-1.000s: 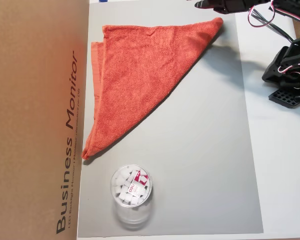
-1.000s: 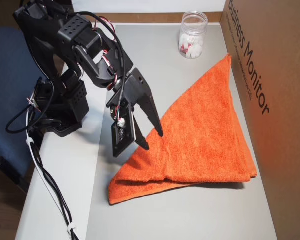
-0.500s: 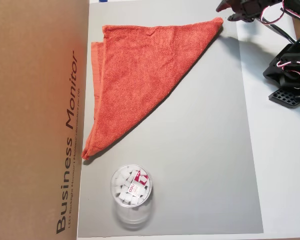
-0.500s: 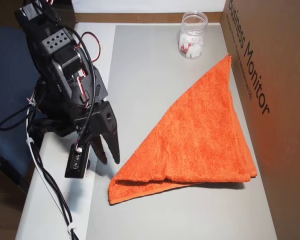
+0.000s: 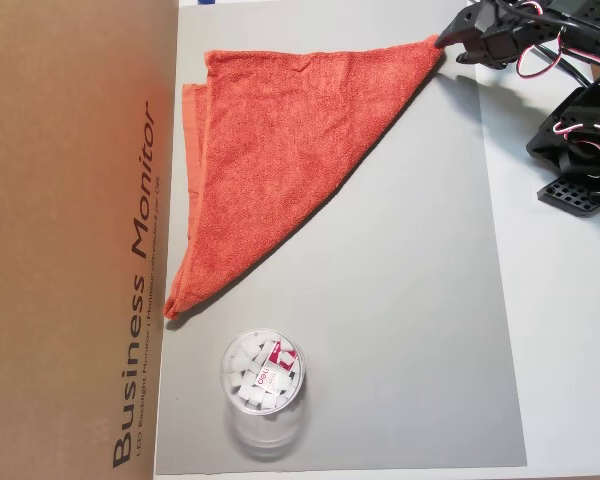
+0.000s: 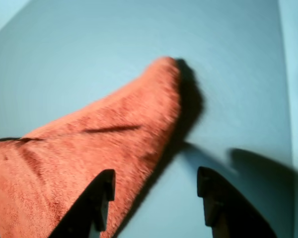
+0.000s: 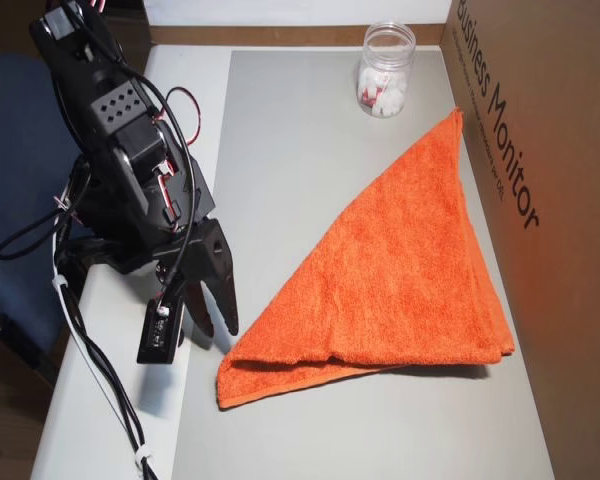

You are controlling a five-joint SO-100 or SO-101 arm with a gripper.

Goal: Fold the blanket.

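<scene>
Blanket (image 5: 280, 160) lies folded into a triangle on the grey mat (image 5: 420, 330), against the box (image 5: 70, 240). We note the gripper (image 7: 212, 327) has dropped from above the cloth to its far tip, jaws apart, holding nothing. We judge another fold starts here.

The blanket (image 5: 280, 160) is an orange-red terry-cloth piece, folded once on the diagonal into a triangle of two layers. It lies flat on the grey mat of the worktop. In an overhead view (image 7: 400, 290) the long folded edge runs from the far tip near the top down to the near corner at the lower left, where the doubled hem shows as a thick rolled lip. The layers are slightly offset along one short side. In the wrist view (image 6: 89, 148) one pointed corner rests flat.
</scene>
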